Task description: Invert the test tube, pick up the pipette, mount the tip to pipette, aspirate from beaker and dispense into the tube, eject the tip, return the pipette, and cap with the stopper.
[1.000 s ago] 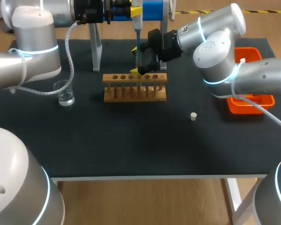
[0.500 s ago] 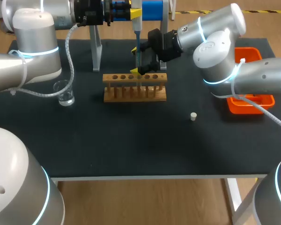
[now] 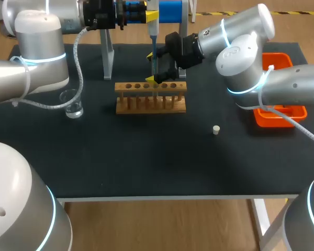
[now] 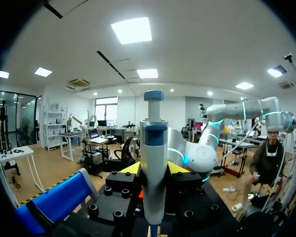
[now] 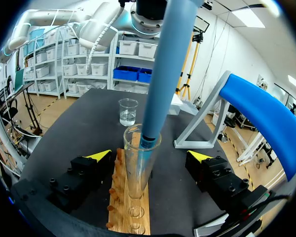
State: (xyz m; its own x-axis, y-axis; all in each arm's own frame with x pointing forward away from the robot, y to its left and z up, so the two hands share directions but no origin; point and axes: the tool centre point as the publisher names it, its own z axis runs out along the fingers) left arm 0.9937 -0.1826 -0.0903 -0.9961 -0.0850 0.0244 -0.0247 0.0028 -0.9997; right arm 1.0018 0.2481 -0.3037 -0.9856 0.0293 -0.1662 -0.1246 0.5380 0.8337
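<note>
At the far left of the table [image 3: 146,157] the beaker [image 3: 71,103] stands with a little clear liquid in it. The left gripper [image 4: 154,168] is clamped on the pipette [image 4: 153,148], one yellow tip against each side of its body, and holds it upright. Its blue tip reaches down into the mouth of the test tube [image 5: 138,168], which stands in the wooden rack [image 3: 150,99]. The right gripper [image 5: 149,155] brackets the tube with fingers spread wide, a gap on either side, so it steadies nothing. Further right the stopper [image 3: 215,129] lies alone, with the orange tray [image 3: 285,112] at the edge.

This looks like the dispensing step. Since the tube is unclamped, any sideways drift of the pipette could lean it in its hole or catch its rim on the way out, spilling liquid.

Only the right wrist view shows the tip inside the tube and the finger gaps. Only the left wrist view shows both sides of the hold on the pipette. Only the head view shows the stopper and tray.
</note>
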